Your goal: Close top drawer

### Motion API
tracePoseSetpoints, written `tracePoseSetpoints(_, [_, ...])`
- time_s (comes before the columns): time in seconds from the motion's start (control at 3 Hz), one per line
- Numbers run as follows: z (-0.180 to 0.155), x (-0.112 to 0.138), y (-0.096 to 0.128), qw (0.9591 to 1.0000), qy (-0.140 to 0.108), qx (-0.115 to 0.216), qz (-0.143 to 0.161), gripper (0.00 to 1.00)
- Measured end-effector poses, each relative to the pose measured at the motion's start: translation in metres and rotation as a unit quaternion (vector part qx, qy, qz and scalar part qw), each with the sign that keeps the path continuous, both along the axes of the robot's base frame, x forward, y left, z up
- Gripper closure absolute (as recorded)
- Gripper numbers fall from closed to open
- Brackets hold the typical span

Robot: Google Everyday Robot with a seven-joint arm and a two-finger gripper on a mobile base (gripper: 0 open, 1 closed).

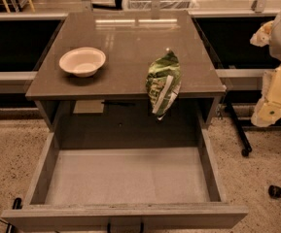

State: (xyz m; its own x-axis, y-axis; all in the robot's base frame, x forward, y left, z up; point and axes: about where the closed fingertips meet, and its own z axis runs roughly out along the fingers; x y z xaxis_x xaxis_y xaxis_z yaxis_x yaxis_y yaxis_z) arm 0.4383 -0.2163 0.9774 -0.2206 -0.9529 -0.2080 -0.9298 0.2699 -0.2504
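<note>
The top drawer [38, 176] of the grey-brown cabinet is pulled far out towards the camera. Its pale grey inside holds nothing. Its front panel [179, 215] runs along the bottom of the view, with the small black handle [125, 225] centred on it. The two lower drawers are hidden beneath it. My gripper [267, 113] hangs on the cream arm at the right edge, off to the right of the cabinet and apart from the drawer, well above the height of the cabinet top.
A white bowl [82, 61] sits on the cabinet top [125, 38] at the left. A green chip bag [163, 84] hangs over the top's front edge above the drawer. Black chair legs and castors [247, 152] stand on the speckled floor at the right.
</note>
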Motion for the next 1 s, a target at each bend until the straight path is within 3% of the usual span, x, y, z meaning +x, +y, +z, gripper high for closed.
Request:
tracePoseSetpoints(0.33, [0.0, 0.0, 0.0, 1.0, 0.0, 0.0, 0.0, 0.0])
tracePoseSetpoints(0.67, [-0.038, -0.004, 0.014, 0.9992, 0.013, 0.033, 0.019, 0.0])
tracePoseSetpoints(1.0, [-0.096, -0.017, 0.068, 0.9926, 0.024, 0.091, 0.077, 0.0])
